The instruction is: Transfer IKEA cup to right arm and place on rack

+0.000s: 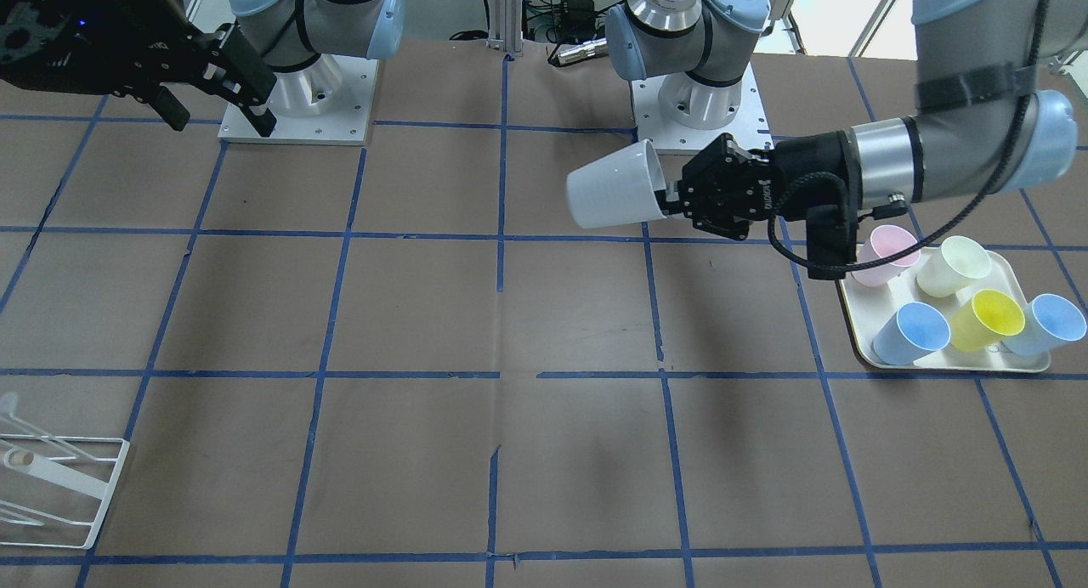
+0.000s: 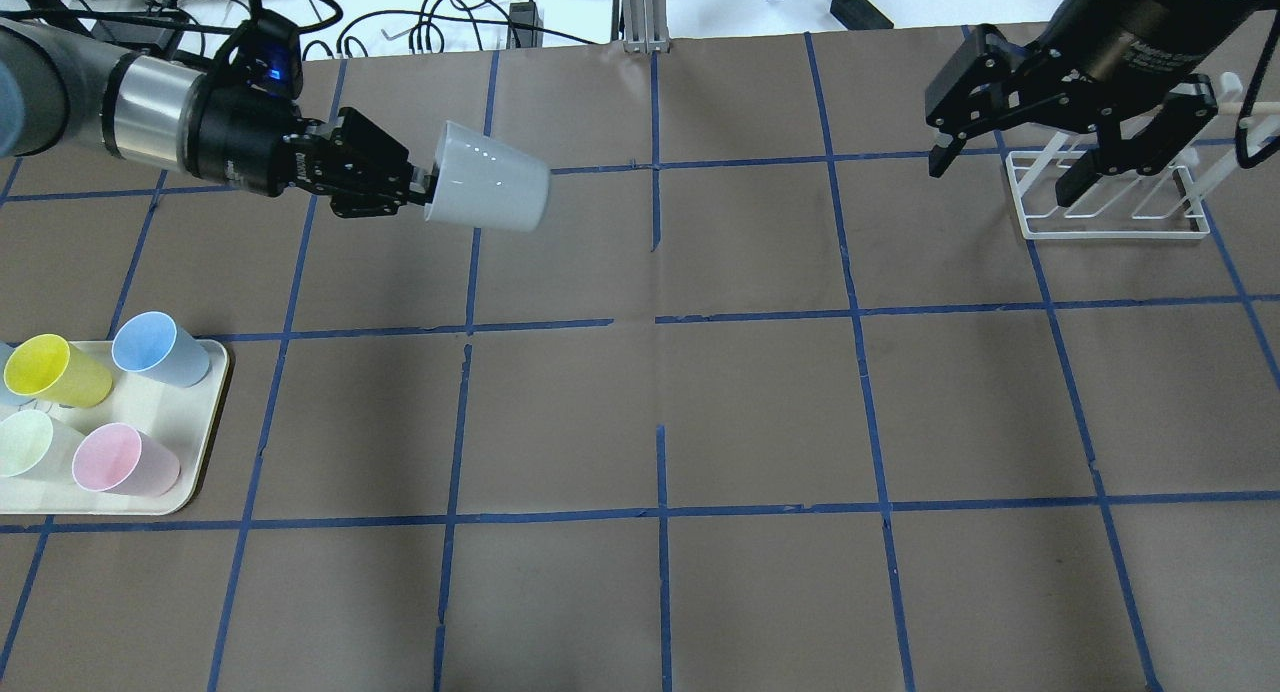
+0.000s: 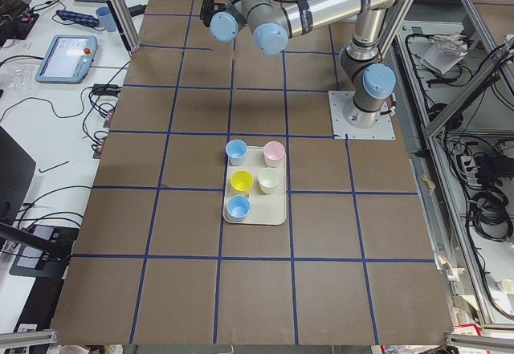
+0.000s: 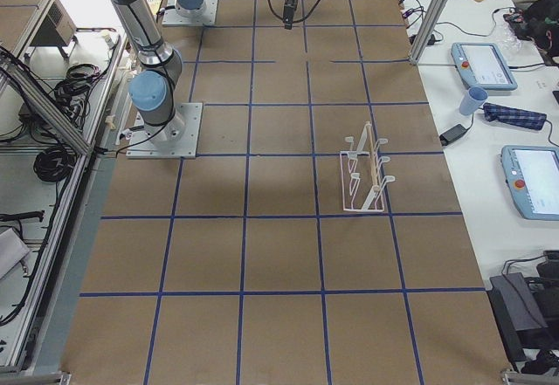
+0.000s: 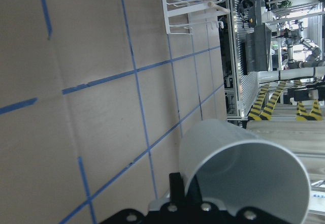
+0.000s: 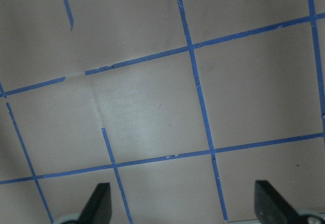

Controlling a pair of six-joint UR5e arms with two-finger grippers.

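Note:
The pale grey IKEA cup (image 2: 488, 178) hangs in the air on its side, held by its rim in my left gripper (image 2: 422, 187), which is shut on it. It also shows in the front view (image 1: 614, 187) and close up in the left wrist view (image 5: 246, 176). My right gripper (image 2: 1010, 167) is open and empty, raised in front of the white wire rack (image 2: 1110, 197). In the right wrist view its fingertips (image 6: 101, 201) stand wide apart over bare table. The rack also shows in the right side view (image 4: 365, 174) and the front view (image 1: 59, 477).
A cream tray (image 2: 175, 477) at my left holds several cups: yellow (image 2: 55, 372), light blue (image 2: 160, 349), pink (image 2: 125, 460) and cream-green (image 2: 30, 447). The brown table has a blue tape grid. Arm bases (image 1: 297, 95) stand at the table's robot side.

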